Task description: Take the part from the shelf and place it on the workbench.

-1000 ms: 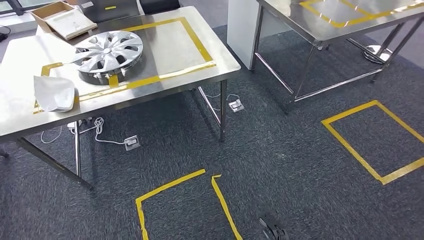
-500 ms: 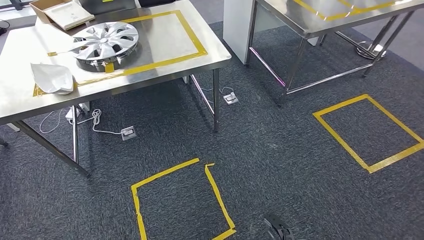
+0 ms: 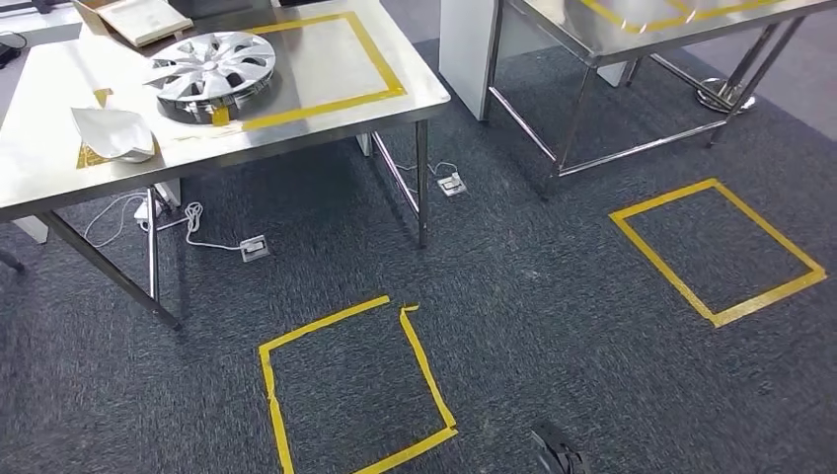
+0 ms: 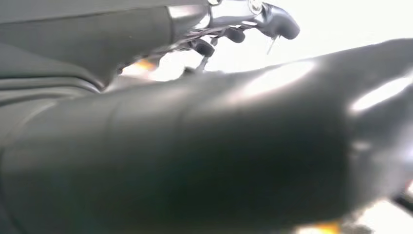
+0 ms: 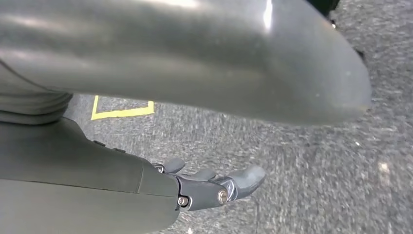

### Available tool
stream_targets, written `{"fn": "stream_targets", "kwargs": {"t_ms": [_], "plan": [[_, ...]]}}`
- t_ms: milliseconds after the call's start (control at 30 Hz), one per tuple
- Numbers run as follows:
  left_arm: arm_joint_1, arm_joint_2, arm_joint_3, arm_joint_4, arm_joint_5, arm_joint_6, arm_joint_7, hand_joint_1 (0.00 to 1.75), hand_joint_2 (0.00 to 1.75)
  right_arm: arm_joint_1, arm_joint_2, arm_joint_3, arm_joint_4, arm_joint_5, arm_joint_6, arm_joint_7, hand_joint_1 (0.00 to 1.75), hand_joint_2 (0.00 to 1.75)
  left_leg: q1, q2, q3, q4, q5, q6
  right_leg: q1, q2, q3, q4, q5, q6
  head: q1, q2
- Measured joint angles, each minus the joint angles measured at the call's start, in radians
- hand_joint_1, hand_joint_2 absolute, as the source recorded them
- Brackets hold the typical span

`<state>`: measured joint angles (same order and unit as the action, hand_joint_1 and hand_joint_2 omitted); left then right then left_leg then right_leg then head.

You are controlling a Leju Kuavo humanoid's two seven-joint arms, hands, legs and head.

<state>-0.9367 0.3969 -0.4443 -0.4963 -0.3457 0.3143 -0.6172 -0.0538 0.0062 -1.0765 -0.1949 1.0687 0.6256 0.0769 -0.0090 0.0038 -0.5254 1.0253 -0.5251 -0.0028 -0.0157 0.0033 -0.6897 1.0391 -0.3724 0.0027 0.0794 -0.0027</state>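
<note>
My view has shifted; the tables sit higher in frame. Upper left, one hubcap (image 3: 210, 73) rests on the first of two steel tables (image 3: 415, 94). My right hand (image 5: 214, 187) hangs released; my left hand (image 4: 234, 24), I cannot tell.

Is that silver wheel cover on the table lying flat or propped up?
Lying flat: the wheel cover rests face up on the steel table, partly over the yellow tape.

Workshop-style test lab

Steel table (image 3: 326, 94) with yellow tape outlines, a second steel table (image 3: 612, 44) beside it, taped squares (image 3: 350, 390) on grey carpet (image 3: 553, 286), floor sockets (image 3: 254, 248) with trailing cables.
</note>
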Motion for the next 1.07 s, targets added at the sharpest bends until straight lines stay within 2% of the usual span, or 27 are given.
{"fn": "stream_targets", "kwargs": {"t_ms": [33,67,100,167,200,233,267,367,400,433,533,667,767,867,1000,1067], "plan": [[0.015,0.001,0.008,0.017,0.009,-0.007,0.008,0.0,0.0,0.002,-0.001,-0.001,0.0,-0.001,0.001,0.0,0.0,0.0,0.0,0.001,0.001,-0.005,0.008,0.008,-0.001,0.0,-0.002,0.002,-0.003,0.006,0.0,0.0],[0.033,0.002,0.017,0.032,0.018,-0.012,0.016,0.0,0.0,0.003,-0.002,-0.002,0.0,-0.002,0.004,0.0,0.0,0.0,0.002,0.003,0.0,-0.01,0.018,0.015,-0.001,0.001,-0.011,0.021,-0.02,0.01,0.0,0.0],[0.053,0.003,0.026,0.047,0.024,-0.015,0.025,0.0,0.0,0.004,-0.003,-0.004,0.0,-0.002,0.007,0.0,0.0,0.0,0.003,0.004,-0.002,-0.013,0.026,0.02,-0.001,0.0,-0.027,0.062,-0.05,0.012,0.0,0.0],[0.097,0.005,0.042,0.08,0.035,-0.019,0.051,0.0,0.87,0.006,-0.005,-0.006,0.0,-0.003,0.012,0.001,0.0,0.0,0.001,0.005,-0.016,-0.012,0.037,0.026,0.0,0.0,-0.073,0.189,-0.126,0.014,0.001,0.0],[0.12,0.007,0.049,0.096,0.04,-0.022,0.071,0.0,1.31,0.007,-0.007,-0.006,0.0,-0.003,0.012,0.002,0.0,0.0,-0.001,0.005,-0.023,-0.011,0.041,0.027,0.001,0.0,-0.089,0.242,-0.149,0.014,0.001,0.0],[0.143,0.008,0.056,0.113,0.046,-0.025,0.093,0.0,1.75,0.008,-0.009,-0.006,0.0,-0.002,0.011,0.004,0.0,0.0,-0.002,0.006,-0.028,-0.009,0.043,0.028,0.003,0.0,-0.09,0.264,-0.155,0.013,0.001,0.0],[0.166,0.01,0.064,0.127,0.052,-0.028,0.114,0.0,1.75,0.009,-0.01,-0.007,0.0,-0.002,0.011,0.006,0.0,0.0,-0.002,0.006,-0.033,-0.007,0.045,0.027,0.005,0.0,-0.069,0.245,-0.143,0.01,0.002,0.0],[0.23,0.017,0.088,0.165,0.065,-0.01,0.196,0.0,1.75,0.011,-0.017,-0.007,0.0,-0.001,0.012,0.012,0.0,0.0,-0.004,0.007,-0.038,-0.001,0.044,0.023,0.015,0.002,0.05,0.059,-0.085,-0.01,0.001,0.0],[0.254,0.019,0.098,0.177,0.073,0.0,0.232,0.0,1.75,0.011,-0.02,-0.007,0.0,-0.001,0.012,0.013,0.0,0.0,-0.004,0.008,-0.039,0.0,0.044,0.02,0.017,0.002,0.074,0.017,-0.08,-0.014,0.001,0.0],[0.283,0.022,0.11,0.189,0.087,0.007,0.265,0.0,1.75,0.011,-0.022,-0.008,0.0,0.0,0.012,0.013,0.0,0.0,-0.006,0.009,-0.04,0.0,0.043,0.017,0.018,0.003,0.084,-0.002,-0.083,-0.016,0.001,0.0],[0.396,0.025,0.161,0.22,0.157,0.009,0.341,0.0,1.75,0.015,-0.023,-0.009,0.0,0.002,0.011,0.016,0.0,0.0,-0.007,0.014,-0.038,-0.003,0.043,0.013,0.018,0.005,0.086,-0.01,-0.081,-0.014,0.001,0.0],[0.566,0.014,0.249,0.255,0.243,-0.016,0.456,0.0,1.75,0.015,-0.023,-0.015,0.0,0.006,0.011,0.028,0.0,0.0,-0.007,0.014,-0.034,-0.01,0.044,0.008,0.018,0.007,0.086,-0.01,-0.083,-0.017,0.0,0.0],[0.688,-0.017,0.303,0.279,0.294,-0.054,0.55,0.0,1.75,0.014,-0.024,-0.018,0.0,0.007,0.011,0.035,0.0,0.0,-0.007,0.013,-0.034,-0.01,0.045,0.007,0.018,0.004,0.086,-0.01,-0.084,-0.019,0.0,0.0],[0.793,-0.07,0.352,0.297,0.336,-0.093,0.627,0.0,1.75,0.014,-0.024,-0.021,0.0,0.01,0.011,0.044,0.0,0.0,-0.007,0.012,-0.035,-0.011,0.045,0.006,0.018,0.003,0.087,-0.01,-0.084,-0.019,0.0,0.0],[0.873,-0.158,0.389,0.311,0.357,-0.125,0.702,0.0,1.75,0.013,-0.026,-0.023,0.0,0.02,0.011,0.057,0.0,1.75,-0.007,0.007,-0.037,-0.009,0.045,0.007,0.015,-0.002,0.088,-0.01,-0.084,-0.018,0.0,0.0],[0.886,-0.191,0.398,0.314,0.364,-0.133,0.717,0.0,1.75,0.01,-0.027,-0.023,0.0,0.024,0.011,0.065,0.0,1.75,-0.008,0.006,-0.038,-0.008,0.045,0.008,0.015,-0.004,0.089,-0.01,-0.084,-0.018,0.0,0.0]]}}
